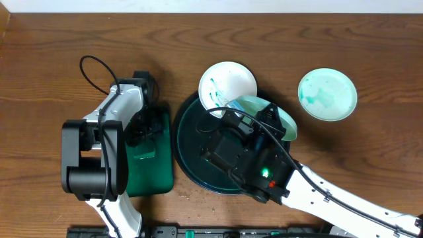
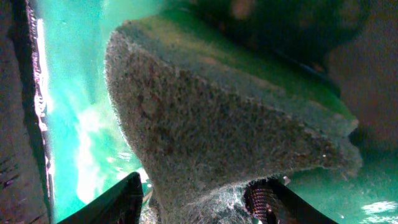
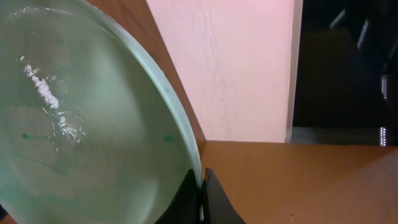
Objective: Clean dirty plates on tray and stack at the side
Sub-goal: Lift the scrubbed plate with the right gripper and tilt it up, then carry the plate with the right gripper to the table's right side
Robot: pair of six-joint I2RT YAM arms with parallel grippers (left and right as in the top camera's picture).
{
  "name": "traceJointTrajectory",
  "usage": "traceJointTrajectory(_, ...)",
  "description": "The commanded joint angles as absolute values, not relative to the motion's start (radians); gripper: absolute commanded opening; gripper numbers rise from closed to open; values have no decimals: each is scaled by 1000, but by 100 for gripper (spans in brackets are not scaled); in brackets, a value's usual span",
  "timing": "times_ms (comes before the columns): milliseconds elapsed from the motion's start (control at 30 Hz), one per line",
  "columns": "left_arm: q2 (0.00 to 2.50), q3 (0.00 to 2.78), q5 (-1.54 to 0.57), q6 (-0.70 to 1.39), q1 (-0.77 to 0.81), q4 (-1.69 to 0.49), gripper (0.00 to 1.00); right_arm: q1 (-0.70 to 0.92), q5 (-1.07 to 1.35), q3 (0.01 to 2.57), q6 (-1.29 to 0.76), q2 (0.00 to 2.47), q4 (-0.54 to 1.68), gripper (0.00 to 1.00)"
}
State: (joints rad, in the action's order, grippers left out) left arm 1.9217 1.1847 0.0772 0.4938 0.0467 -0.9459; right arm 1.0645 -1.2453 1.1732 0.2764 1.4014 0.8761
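Observation:
The round dark tray point(image 1: 190, 142) lies at the table's middle. My right gripper point(image 3: 202, 193) is shut on the rim of a pale, green-tinged plate point(image 3: 81, 118) and holds it tilted above the tray's right side point(image 1: 285, 124). A white plate point(image 1: 228, 80) with green marks rests on the tray's far rim. Another plate point(image 1: 327, 94), smeared green, lies on the table to the right. My left gripper point(image 2: 196, 194) stands open, its fingers point(image 2: 121, 202) either side of a grey-green sponge point(image 2: 211, 118).
The sponge lies in a small rectangular green tray point(image 1: 151, 173) just left of the round tray, under my left arm point(image 1: 99, 152). Brown wood table point(image 1: 53, 79) surrounds everything. My right arm point(image 1: 330, 198) crosses in from the front right.

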Motion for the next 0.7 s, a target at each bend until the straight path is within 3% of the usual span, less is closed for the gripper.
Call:
traceJointTrajectory(0,1941,1174,62,491,47,-939,62,1070,-1291,1194,299,1393,870,1)
traceJointTrajectory(333,1941,1174,61,491,47,-938,62,1103,-1474,1194,610,1393,640,1)
traceJointTrajectory(567,1941,1174,59,491,47,-938,62,1085,-1201,1190,485,1394,652,1)
traceJointTrajectory(667,1941,1174,59,491,47,-940,61,1092,-1357,1190,489,1400,649,1)
